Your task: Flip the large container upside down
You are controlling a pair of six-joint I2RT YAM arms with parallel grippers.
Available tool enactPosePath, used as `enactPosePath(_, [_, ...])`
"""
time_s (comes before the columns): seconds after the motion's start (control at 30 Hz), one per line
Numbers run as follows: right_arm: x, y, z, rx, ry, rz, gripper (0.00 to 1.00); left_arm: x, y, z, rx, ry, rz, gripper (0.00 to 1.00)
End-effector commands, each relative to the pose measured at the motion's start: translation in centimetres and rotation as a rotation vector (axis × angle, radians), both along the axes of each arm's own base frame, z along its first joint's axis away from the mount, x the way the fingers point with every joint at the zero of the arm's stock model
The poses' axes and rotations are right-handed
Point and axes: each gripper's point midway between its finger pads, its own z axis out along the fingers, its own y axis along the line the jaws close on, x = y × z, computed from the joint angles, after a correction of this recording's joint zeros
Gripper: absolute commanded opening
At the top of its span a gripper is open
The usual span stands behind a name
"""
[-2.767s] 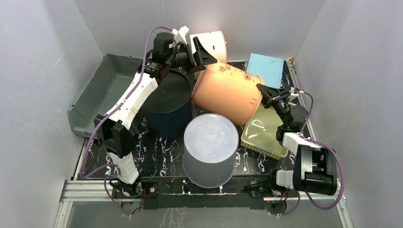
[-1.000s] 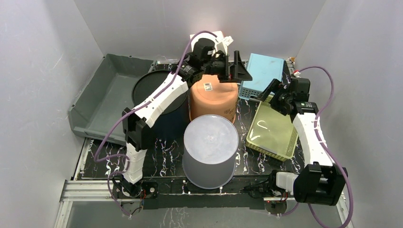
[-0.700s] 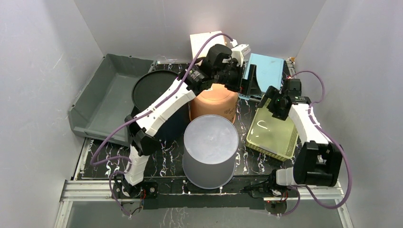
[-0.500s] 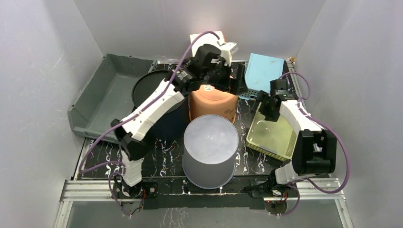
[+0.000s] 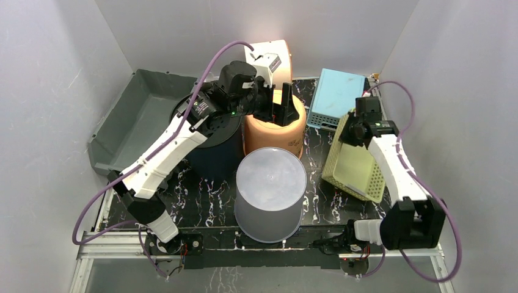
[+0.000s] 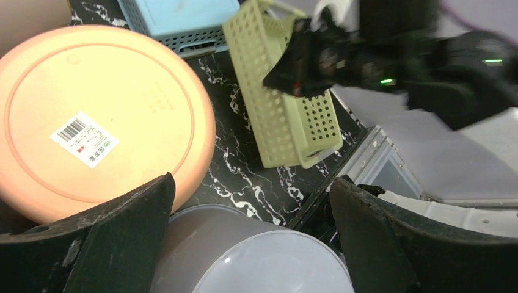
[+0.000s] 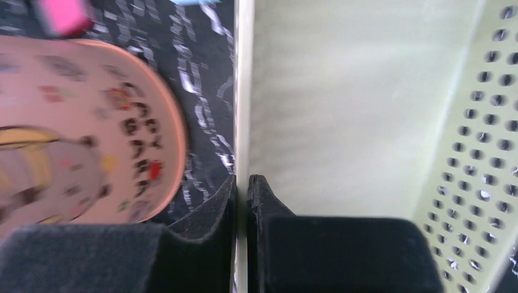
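The large orange container (image 5: pixel 275 131) stands inverted on the black marbled table (image 5: pixel 207 198), its labelled base (image 6: pixel 101 122) facing up, just behind the inverted grey bucket (image 5: pixel 270 189) and beside the dark bucket (image 5: pixel 211 143). The left gripper (image 5: pixel 275 108) hangs above this base with its fingers (image 6: pixel 116 226) spread wide, touching nothing. The right gripper (image 7: pixel 242 180) is clamped on the rim of the yellow-green perforated basket (image 5: pixel 355 168), which is tilted up on one edge near the blue basket (image 5: pixel 337 91).
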Motion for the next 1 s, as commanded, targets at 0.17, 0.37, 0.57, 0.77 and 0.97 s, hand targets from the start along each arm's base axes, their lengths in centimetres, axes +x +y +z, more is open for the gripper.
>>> enactPosePath(0.17, [-0.3,6.1,16.5,0.314,-0.449,0.26,0.0,-1.4,2.0,2.9,-0.053,-0.038,0.023,0.98])
enactPosePath(0.37, [-1.6,8.5,15.7,0.675,-0.462,0.382,0.0,-1.9,2.9,3.8,-0.07,-0.057,0.037,0.98])
enactPosePath(0.57, [-3.8,10.5,15.4,0.938,-0.475,0.435,0.0,-2.2,3.3,3.1,-0.052,-0.04,0.036,0.98])
enactPosePath(0.77, [-5.5,10.3,11.7,1.156,-0.417,0.347,0.0,-2.6,3.3,3.4,-0.066,-0.043,0.02,0.99])
enactPosePath(0.97, [-5.9,9.3,9.5,1.189,-0.406,0.277,0.0,-3.0,3.1,3.1,-0.066,-0.027,-0.005,0.98])
